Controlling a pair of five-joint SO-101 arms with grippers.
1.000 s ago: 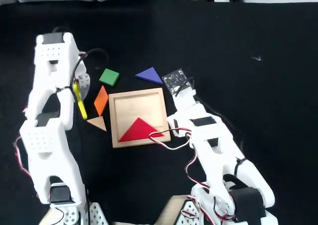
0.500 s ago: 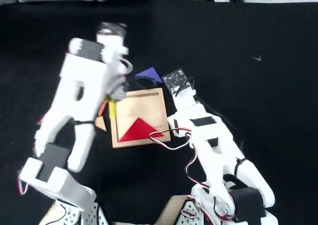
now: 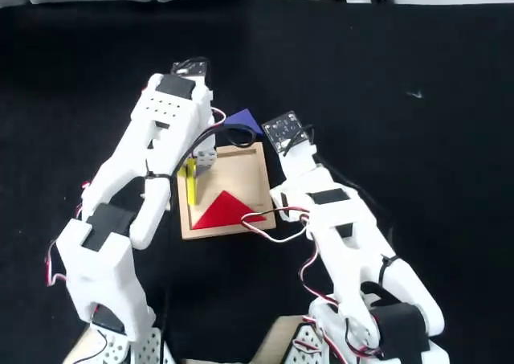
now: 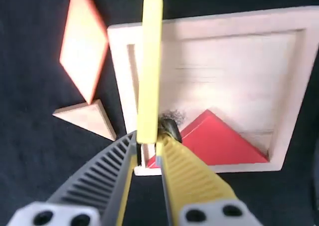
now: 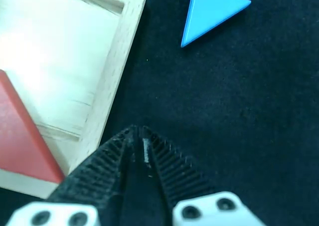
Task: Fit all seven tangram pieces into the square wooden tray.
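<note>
An orange parallelogram [image 4: 82, 41] and a pale triangle [image 4: 87, 117] lie on the bench [image 3: 418, 139] just outside the tray [image 4: 209, 24] wall on the left arm's side, so anything that topples outward would land among them. The left hand [image 4: 147, 146] is clamped on the yellow piece [image 4: 150, 61], held on edge and hanging right over that same wall. Lowered from here it would likely catch the rim and tip either way when let go, and if it drops inward on edge it may end up leaning on the red triangle [image 4: 214, 143] already seated at a tray wall. A cable [image 3: 273, 215] from the other arm drapes over the tray's corner and could snag. The right hand [image 5: 139, 136], closed on nothing, sits just beside the far wall, so a push would probably slide the tray against it, with the blue triangle [image 5: 209, 11] waiting beyond
</note>
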